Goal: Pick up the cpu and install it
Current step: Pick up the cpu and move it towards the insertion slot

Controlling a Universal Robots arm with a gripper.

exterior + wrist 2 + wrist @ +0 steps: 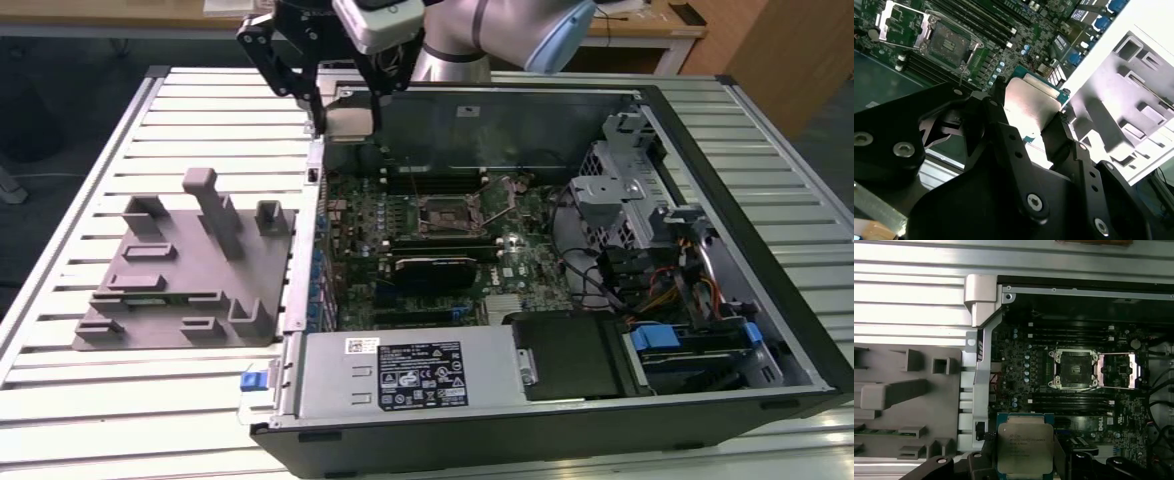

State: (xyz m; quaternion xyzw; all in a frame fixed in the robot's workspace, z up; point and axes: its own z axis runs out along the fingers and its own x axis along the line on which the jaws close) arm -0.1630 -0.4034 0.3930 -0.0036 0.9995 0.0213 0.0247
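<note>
Jaws clamped on the cpu [1023, 445]
It hangs over the computer case [982, 365] wall; the socket frame [1074, 369] lies open.

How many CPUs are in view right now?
1: the cpu is clamped in the gripper, over the edge of the case, near the fixture. The open socket holds none. Another could lie hidden inside the case.
</note>
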